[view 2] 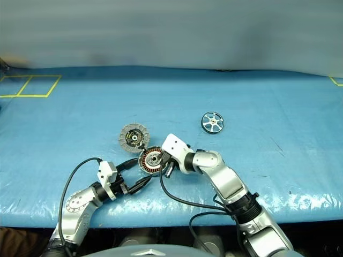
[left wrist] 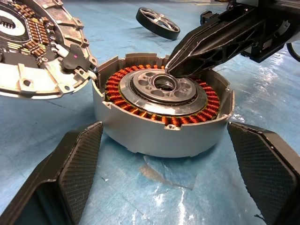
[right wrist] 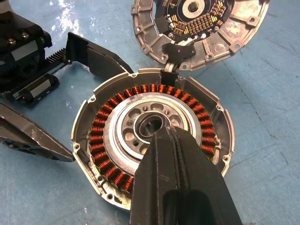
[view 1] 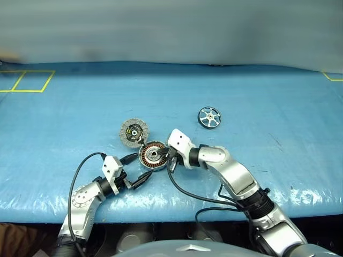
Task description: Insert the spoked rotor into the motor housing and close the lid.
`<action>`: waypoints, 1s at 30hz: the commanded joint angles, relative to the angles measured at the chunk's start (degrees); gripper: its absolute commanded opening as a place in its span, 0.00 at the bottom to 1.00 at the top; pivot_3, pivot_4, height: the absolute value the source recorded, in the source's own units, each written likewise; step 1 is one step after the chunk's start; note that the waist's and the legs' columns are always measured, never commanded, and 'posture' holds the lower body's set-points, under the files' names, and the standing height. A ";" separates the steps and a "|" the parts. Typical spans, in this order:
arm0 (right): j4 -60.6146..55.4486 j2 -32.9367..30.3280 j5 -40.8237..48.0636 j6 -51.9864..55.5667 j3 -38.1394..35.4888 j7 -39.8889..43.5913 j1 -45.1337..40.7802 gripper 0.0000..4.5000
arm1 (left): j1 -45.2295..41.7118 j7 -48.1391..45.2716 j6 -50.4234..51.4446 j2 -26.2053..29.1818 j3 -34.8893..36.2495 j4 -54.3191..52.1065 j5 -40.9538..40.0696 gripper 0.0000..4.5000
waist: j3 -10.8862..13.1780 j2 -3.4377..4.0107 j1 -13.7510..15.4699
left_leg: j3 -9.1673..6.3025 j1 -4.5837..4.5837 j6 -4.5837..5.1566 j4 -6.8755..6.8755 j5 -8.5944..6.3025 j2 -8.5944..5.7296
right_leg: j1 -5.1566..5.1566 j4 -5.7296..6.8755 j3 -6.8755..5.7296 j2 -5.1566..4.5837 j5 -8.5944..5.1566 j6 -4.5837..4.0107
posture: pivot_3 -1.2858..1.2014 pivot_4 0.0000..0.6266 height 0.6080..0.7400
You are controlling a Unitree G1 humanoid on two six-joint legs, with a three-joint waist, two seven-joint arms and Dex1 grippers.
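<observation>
left eye view: the motor housing (view 1: pixel 152 156) is lying just below the centre of the frame on the blue table cover (view 1: pixel 278 101), its copper-brown windings facing up around a silver centre. the lid (view 1: pixel 133 132) is lying open up and to the left of the housing, joined to it at the rim, with its pale inner face and dark centre turned upward. the spoked rotor (view 1: pixel 209 117) is sitting apart, up and to the right of the housing, flat on the cover.

the right gripper (view 1: pixel 170 157) is reaching in from the lower right and meeting the housing at its right edge. right wrist view: its two black fingers (right wrist: pixel 180 178) are lying pressed together, fully closed with nothing between them, their joined tips resting over the silver hub at the middle of the windings.

the left gripper (view 1: pixel 140 179) is pointing toward the housing from the lower left of the left eye view. left wrist view: its textured fingers (left wrist: pixel 77 161) are standing wide apart, one on each side of the housing's grey wall (left wrist: pixel 154 136), near it yet not touching it, gripping nothing. the rotor (left wrist: pixel 158 22) is showing at the top of that view, beyond the housing.
</observation>
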 commanded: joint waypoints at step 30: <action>-0.56 0.05 -1.94 0.04 2.16 -0.56 -0.18 0.00 | 0.21 -0.16 -1.60 -0.77 0.22 0.48 0.49 1.00 | 0.00 0.00 0.10 | 0.00 0.00 0.01 0.03 -0.01 -0.01 | 0.01 0.00 -0.01 -0.01 0.06 -0.09 | 0.52 0.24 1.00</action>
